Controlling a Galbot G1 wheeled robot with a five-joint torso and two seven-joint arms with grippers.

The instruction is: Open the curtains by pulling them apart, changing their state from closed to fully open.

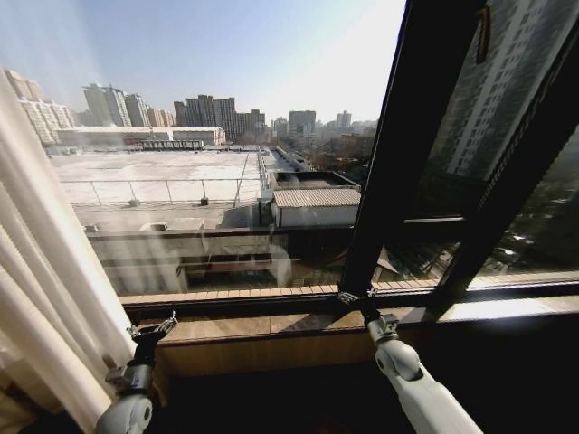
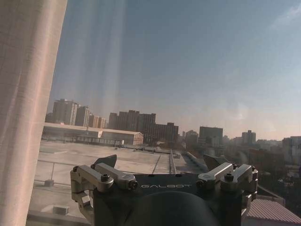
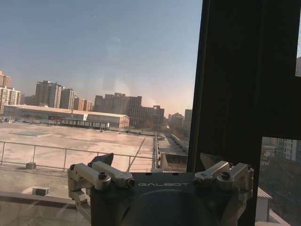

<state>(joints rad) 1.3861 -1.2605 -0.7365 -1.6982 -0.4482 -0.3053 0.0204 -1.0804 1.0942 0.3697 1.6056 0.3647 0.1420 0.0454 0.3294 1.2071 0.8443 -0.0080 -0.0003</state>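
Note:
One panel of the curtains, white and pleated, hangs bunched at the far left of the window. My left gripper is raised just to the right of its edge, close to the folds but not holding them. In the left wrist view the same fabric fills one side, and the left gripper stands open with only glass beyond its fingers. My right gripper is up at the foot of the dark window frame bar. It is open and holds nothing.
The wide glass pane between the two grippers is uncovered and shows rooftops and towers. A wooden window sill runs below both grippers, with dark wall under it. The frame bar stands close beside the right gripper.

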